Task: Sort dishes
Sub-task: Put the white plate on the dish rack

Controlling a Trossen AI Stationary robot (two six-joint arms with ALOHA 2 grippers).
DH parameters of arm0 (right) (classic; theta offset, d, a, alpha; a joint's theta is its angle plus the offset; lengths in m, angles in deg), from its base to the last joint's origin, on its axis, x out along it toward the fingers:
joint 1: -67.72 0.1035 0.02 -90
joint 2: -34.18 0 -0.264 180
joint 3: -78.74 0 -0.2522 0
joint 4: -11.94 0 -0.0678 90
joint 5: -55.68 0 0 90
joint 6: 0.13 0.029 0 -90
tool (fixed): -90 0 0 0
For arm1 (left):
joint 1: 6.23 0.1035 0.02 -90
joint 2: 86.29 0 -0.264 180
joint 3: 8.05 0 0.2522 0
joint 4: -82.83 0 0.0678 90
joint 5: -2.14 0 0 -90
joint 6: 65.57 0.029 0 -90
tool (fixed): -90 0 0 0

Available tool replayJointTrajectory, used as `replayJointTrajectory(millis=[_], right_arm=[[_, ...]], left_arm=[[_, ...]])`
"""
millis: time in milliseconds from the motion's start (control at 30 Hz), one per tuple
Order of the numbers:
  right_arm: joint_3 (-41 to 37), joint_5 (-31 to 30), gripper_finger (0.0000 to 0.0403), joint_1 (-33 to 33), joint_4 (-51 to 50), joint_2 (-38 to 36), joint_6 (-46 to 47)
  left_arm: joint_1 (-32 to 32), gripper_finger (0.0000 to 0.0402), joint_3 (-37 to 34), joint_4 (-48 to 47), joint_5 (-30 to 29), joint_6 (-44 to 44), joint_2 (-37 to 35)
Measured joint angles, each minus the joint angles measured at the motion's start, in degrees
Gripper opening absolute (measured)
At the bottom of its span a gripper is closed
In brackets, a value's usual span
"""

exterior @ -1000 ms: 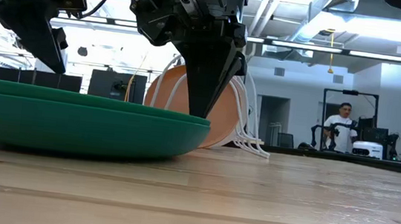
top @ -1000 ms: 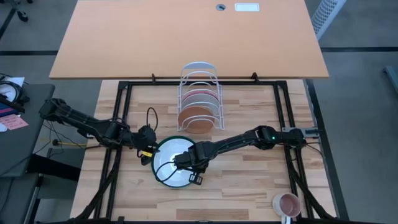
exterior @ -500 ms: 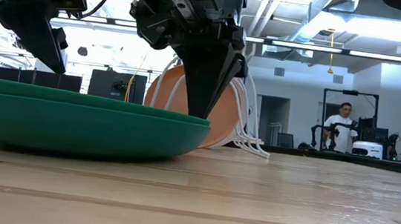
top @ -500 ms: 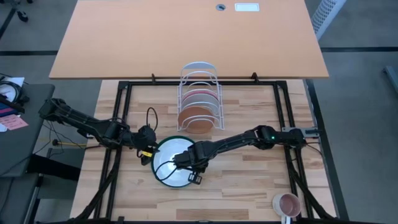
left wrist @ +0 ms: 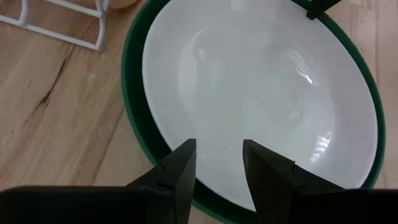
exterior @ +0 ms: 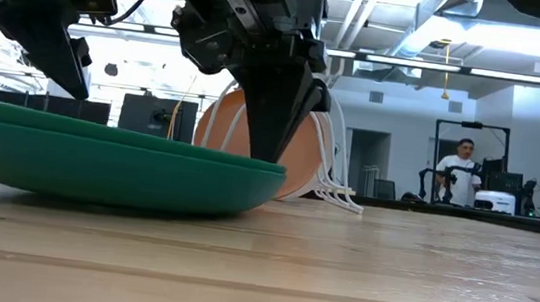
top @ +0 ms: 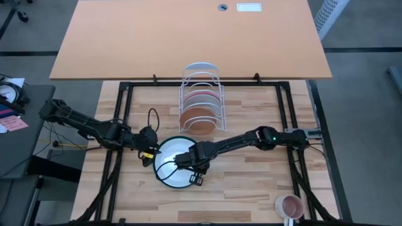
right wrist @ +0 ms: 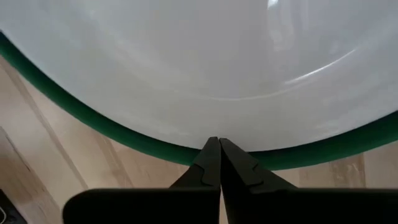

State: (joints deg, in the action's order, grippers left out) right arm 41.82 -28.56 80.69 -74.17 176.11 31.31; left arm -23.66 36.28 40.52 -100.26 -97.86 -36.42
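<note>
Two plates lie stacked low in the middle of the high view: the white plate point(top: 174, 168) sits inside the big dark green plate point(top: 164, 145), on the wooden bench point(top: 251, 182). The other three plates, the brown plate point(top: 199, 121), the grey plate and the pink plate point(top: 201, 98), stand on edge in the white rack point(top: 201, 75) just above the stack in that view.

The right gripper point(top: 188, 164) is clenched tight with nothing between its fingers. Its tip presses down at the green rim. I think it pins that side so the stack tips, because in the low view the left side of the green plate looks a bit raised off the bench.

The left gripper point(left wrist: 216, 163) is half open at the left edge of the stack. Its fingers reach over the rim above the white plate and hold nothing yet. It looks ready to pinch an edge.

There is lots of bare wood at the lower right of the high view, where only a small pink mug point(top: 289, 206) sits near the corner. The rack stands close behind the stack, so lifting up there is tight.
</note>
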Motion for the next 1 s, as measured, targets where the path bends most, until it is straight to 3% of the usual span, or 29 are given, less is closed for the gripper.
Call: replayJointTrajectory(millis=[400, 667, 1000], right_arm=[[-0.1, 0.0, 0.0004, 0.0, 1.4, 0.2, 0.0], [-0.1, 0.0, 0.0004, 0.0, 1.3, 0.2, 0.0], [-0.1, 0.0, 0.0004, 0.0, 1.2, 0.2, 0.0]], left_arm=[[-1.5, 0.0127, 0.0, -0.3, 1.8, -2.1, 0.0], [-1.7, 0.0130, 0.0, -0.4, -2.7, -6.5, 0.0], [-1.1, 0.0207, 0.5, -1.5, 0.3, -10.3, 0.1]])
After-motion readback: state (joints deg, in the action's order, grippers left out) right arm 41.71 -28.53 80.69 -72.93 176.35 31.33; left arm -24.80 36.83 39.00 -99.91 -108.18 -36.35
